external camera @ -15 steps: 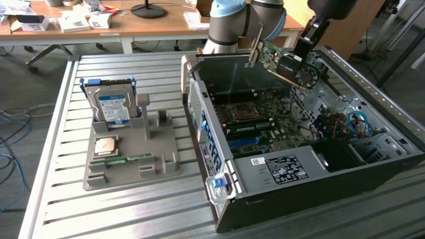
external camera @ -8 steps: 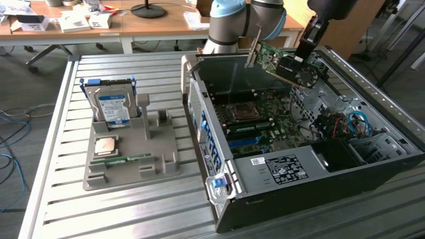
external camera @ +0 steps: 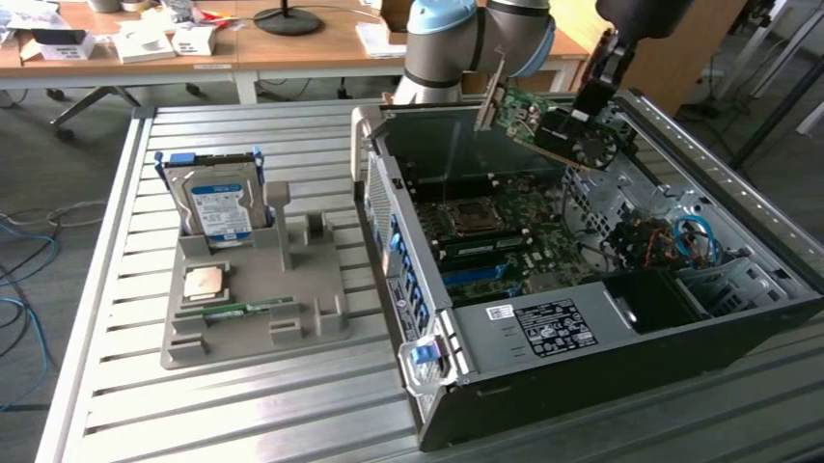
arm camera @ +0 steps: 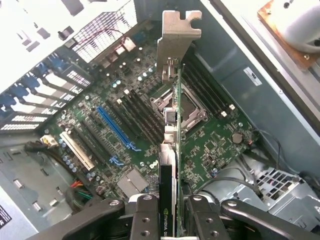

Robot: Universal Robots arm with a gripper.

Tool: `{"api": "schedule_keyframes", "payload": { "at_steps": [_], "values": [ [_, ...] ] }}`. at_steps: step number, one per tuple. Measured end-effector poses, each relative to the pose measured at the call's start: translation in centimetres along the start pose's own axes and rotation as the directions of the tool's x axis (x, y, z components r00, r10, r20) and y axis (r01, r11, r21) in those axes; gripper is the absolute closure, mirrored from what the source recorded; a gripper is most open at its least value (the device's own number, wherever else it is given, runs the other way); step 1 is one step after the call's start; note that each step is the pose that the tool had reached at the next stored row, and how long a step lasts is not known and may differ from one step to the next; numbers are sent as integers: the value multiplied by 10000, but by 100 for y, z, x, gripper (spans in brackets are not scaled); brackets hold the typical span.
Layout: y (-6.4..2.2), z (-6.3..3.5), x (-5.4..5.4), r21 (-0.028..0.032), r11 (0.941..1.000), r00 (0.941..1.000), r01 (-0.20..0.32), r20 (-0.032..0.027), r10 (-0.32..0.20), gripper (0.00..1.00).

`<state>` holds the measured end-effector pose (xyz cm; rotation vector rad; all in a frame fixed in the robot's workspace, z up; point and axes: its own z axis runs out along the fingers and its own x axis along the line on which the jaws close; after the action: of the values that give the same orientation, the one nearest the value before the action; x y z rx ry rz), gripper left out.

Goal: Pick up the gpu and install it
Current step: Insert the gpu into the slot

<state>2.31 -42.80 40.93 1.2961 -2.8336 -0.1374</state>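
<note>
Nearest the exterior camera is the open computer case [external camera: 580, 386], lying on its side on the slatted desk [external camera: 258, 415]. Toward the exterior view's left stands a grey tray [external camera: 245, 338] with a hard drive [external camera: 219, 207] upright in it and a memory stick [external camera: 238, 311] lying flat. The gpu [external camera: 547, 121] hangs in the air above the far part of the case, tilted, well clear of the motherboard [external camera: 503, 241]. The end effector [external camera: 592, 101] holds it by the end away from its metal bracket [external camera: 489, 96].

In the wrist view the end effector [arm camera: 170, 215] is clamped on the gpu [arm camera: 167, 170], one of its fingers [arm camera: 145, 215] on each side of the card. The card runs edge-on away from the lens, with the bracket [arm camera: 177, 35] at its far end. Below it lie the motherboard [arm camera: 210, 145], a processor socket [arm camera: 185, 107] and, off to one side, a blue slot [arm camera: 115, 127].

The main risks, as I judge them:
- **Missed slot:** the card sits over the socket rather than over a slot, so lowering it from here would land its edge on other parts.
- **Jammed connector:** the tilt could set the connector skew in a slot and jam it.
- **Caught bracket:** the bracket could catch on the case wall.
- **Twist in the grip:** held at one end only, the card could turn in the grip under any sideways push.
</note>
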Motion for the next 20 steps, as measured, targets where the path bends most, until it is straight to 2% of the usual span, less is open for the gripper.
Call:
{"api": "schedule_keyframes", "payload": {
  "at_steps": [5, 10, 15, 20],
  "values": [
    [0, 1, 0, -8, 9989, 9989, 473, -43, -473, 73],
    [0, 2, 0, -19, 9952, 9952, 973, -86, -974, 73],
    [0, 3, 0, -32, 9888, 9887, 1490, -132, -1490, 73],
    [0, 4, 0, -49, 9794, 9793, 2017, -178, -2018, 73]
  ]
}}
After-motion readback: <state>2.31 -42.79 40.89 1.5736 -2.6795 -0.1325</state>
